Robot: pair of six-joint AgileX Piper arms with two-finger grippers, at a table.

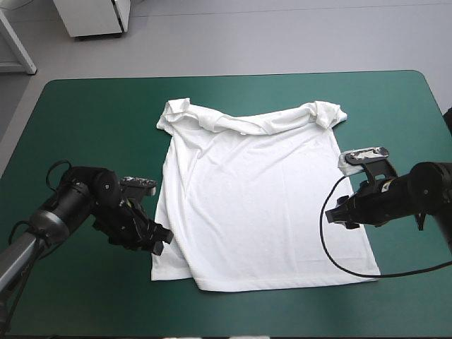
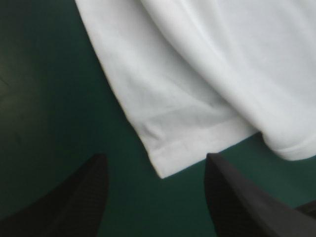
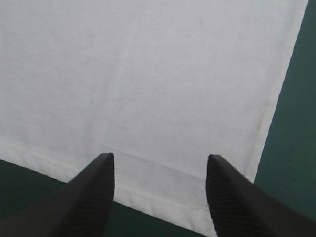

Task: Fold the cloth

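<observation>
High view: the T-shirt (image 1: 254,198) lay spread flat at the middle of the tabletop (image 1: 92,113), collar toward the far edge, sleeves bunched. Bare teal-green cover surrounded it, widest to the left and right. The left hand (image 1: 161,240) sat at the shirt's left edge near the near corner. The right hand (image 1: 337,212) sat at the right edge.

Left wrist view: the left hand (image 2: 157,163) was open and empty. A hemmed corner of the T-shirt (image 2: 197,74) lay between its black fingers (image 2: 84,197).

Right wrist view: the right hand (image 3: 158,158) was open and empty. A stitched edge of the T-shirt (image 3: 148,74) crossed between its fingers, with bare cover beside it.
</observation>
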